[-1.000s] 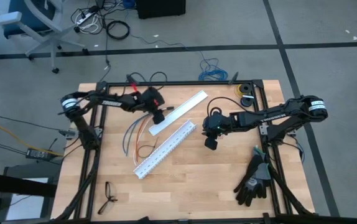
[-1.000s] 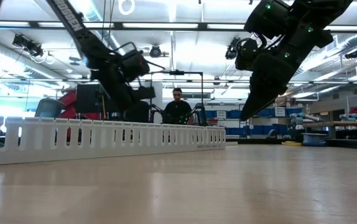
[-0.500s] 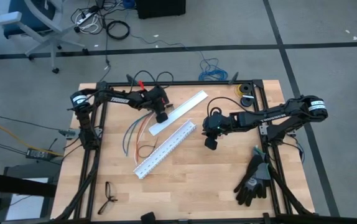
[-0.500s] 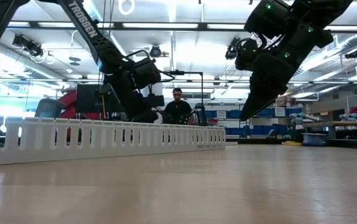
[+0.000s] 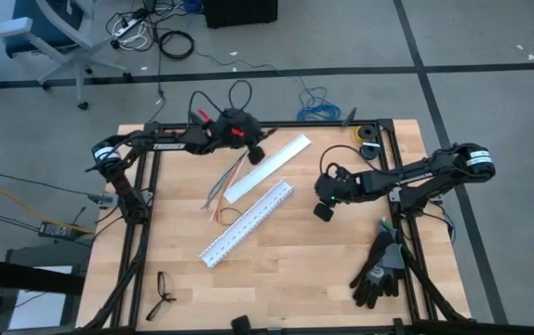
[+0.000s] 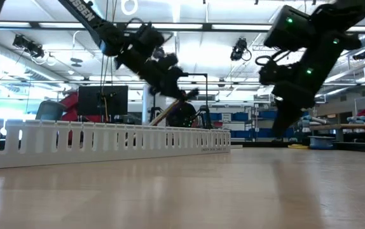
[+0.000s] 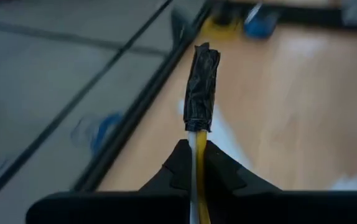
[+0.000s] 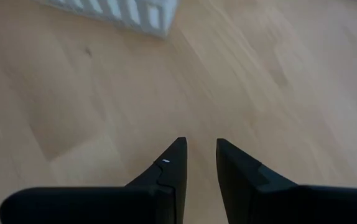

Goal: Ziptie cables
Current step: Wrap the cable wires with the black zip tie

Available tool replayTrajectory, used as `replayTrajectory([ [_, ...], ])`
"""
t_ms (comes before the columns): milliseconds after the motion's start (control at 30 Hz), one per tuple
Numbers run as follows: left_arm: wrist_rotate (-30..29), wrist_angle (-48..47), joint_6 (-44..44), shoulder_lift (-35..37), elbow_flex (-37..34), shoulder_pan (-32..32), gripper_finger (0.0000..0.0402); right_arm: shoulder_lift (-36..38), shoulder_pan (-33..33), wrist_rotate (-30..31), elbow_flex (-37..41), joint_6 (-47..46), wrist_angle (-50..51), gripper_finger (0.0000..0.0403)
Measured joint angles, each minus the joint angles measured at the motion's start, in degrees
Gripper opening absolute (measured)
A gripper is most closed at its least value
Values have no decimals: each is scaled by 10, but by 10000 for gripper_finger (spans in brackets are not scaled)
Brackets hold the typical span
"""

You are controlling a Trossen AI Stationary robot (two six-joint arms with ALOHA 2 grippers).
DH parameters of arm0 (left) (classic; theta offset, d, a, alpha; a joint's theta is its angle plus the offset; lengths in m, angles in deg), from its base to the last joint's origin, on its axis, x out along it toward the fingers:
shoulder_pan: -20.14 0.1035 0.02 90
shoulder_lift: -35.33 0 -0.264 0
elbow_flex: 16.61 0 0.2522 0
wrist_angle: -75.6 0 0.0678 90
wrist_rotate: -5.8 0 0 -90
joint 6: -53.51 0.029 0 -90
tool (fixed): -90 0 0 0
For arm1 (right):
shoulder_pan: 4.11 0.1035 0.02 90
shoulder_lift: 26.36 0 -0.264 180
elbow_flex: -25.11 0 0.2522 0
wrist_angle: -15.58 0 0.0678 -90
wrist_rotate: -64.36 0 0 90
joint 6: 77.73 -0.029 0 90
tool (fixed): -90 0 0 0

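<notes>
though lifted, cables point(image 5: 227, 182) in left hand point(image 5: 254, 154)

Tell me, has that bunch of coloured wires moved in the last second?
Yes. The wires, clamped at their dark taped end in the left gripper, have been pulled toward the table's far edge, closer to the flat white strip, and lifted at that end.

Robotics lab: framed workbench point(image 5: 276, 270), ceiling strip lights point(image 6: 189, 27), monitors point(image 6: 103, 100).

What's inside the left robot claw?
The left gripper is shut on the cables, just below their dark taped end. Yellow and white wires show between its fingers; the others are hidden there.
</notes>
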State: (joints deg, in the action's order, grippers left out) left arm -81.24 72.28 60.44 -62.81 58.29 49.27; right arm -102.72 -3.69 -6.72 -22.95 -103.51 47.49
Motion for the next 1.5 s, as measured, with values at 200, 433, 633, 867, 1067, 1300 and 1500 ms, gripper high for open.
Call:
replayTrajectory([
  [200,61,55,-20,0,78,-37,23,60,10,0,53,-49,0,73],
  [433,103,174,-67,-1,115,-89,23,150,22,0,109,-98,0,73],
  [633,113,299,-116,-18,115,-140,23,209,22,0,135,-115,1,73],
  [867,84,365,-153,-71,115,-201,23,249,22,-9,134,-76,1,73],
  [1067,23,420,-158,-116,114,-246,23,312,22,-10,133,-47,-2,73],
  [1300,-19,404,-148,-123,114,-250,23,406,20,-6,128,31,-88,73],
  [1500,-26,395,-147,-123,114,-246,24,422,18,-12,128,114,-208,73],
])
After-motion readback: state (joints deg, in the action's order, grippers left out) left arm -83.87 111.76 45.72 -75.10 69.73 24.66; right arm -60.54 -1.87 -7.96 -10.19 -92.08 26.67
